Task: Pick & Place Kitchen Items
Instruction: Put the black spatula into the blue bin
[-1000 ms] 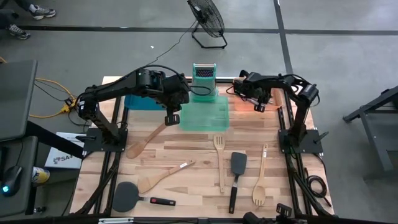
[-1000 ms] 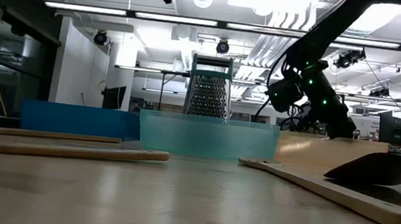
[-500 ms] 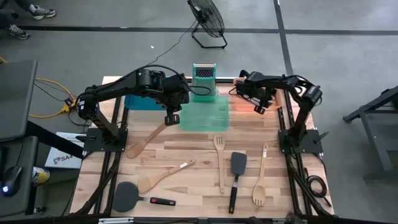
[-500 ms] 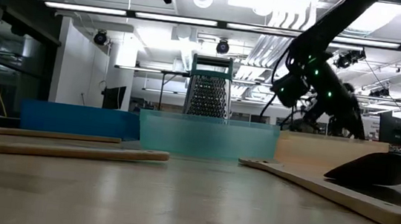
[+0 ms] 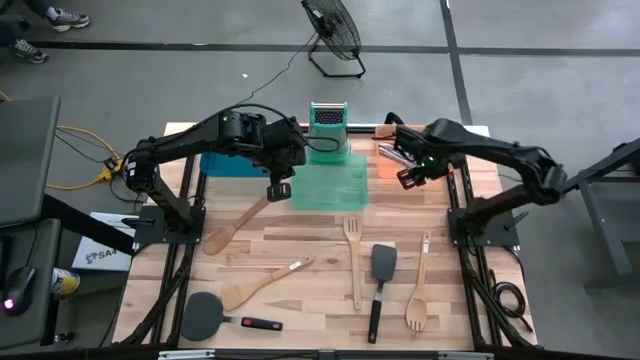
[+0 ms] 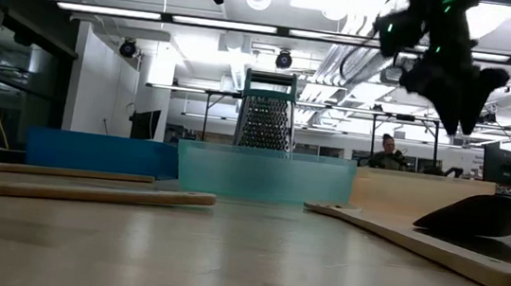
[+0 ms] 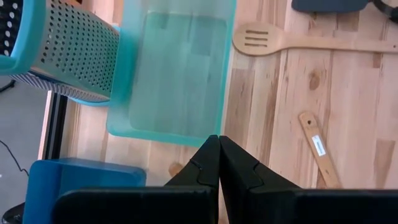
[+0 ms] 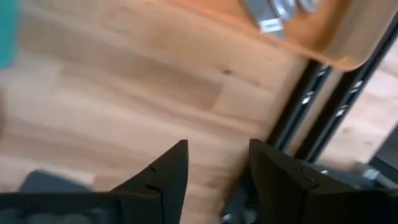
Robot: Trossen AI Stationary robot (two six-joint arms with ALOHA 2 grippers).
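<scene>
Right pincer (image 5: 405, 178) hung released and empty over my orange tray (image 5: 395, 165), silver cutlery (image 8: 277, 12) lying in the tray just beyond its fingers. Left pincer (image 5: 277, 190) stayed clenched beside the green tray (image 5: 330, 185). Wooden spoons and spatulas (image 5: 352, 240) lay scattered on the counter (image 5: 310, 250); a fan (image 5: 333, 35) stood on the floor behind.

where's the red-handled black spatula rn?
High view: the red-handled black spatula lies flat at the table's front-left corner, just in front of a wooden spoon, away from both grippers.
</scene>
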